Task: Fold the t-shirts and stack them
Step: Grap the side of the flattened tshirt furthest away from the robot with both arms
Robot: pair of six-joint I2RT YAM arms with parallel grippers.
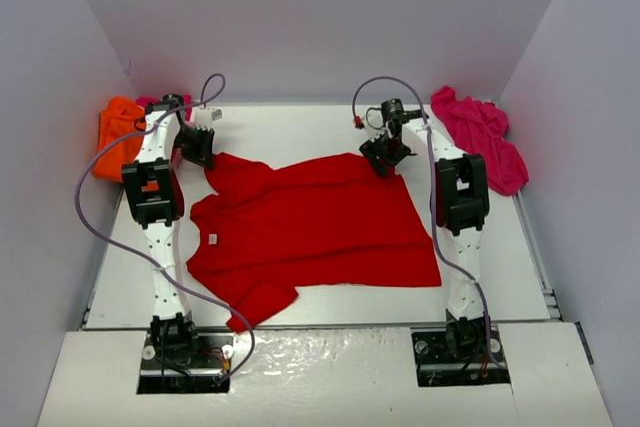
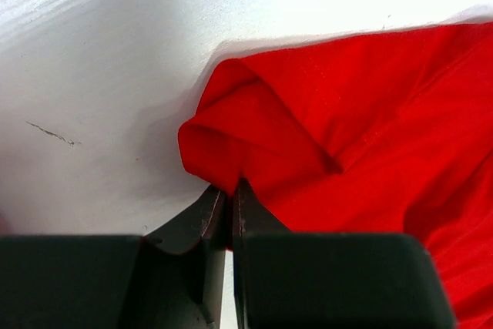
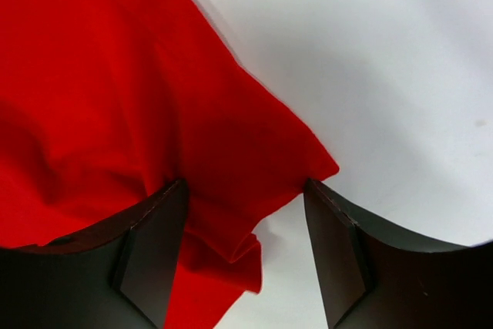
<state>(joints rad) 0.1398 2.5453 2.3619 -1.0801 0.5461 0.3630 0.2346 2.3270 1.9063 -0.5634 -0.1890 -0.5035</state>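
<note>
A red t-shirt (image 1: 310, 227) lies spread across the white table (image 1: 300, 127), neck to the left and hem to the right. My left gripper (image 1: 198, 152) is at its far left sleeve. In the left wrist view the gripper (image 2: 229, 190) is shut on a folded edge of the red cloth (image 2: 347, 129). My right gripper (image 1: 385, 157) is at the far hem corner. In the right wrist view it (image 3: 245, 206) stands open, with the red corner (image 3: 231, 159) bunched between its fingers (image 3: 154, 244). An orange t-shirt (image 1: 118, 135) is heaped at the back left. A magenta one (image 1: 480, 132) is heaped at the back right.
A bit of pink cloth (image 1: 150, 102) shows behind the orange heap. Pale walls close in the table on the left, back and right. Both arms' purple cables loop above the table's far half.
</note>
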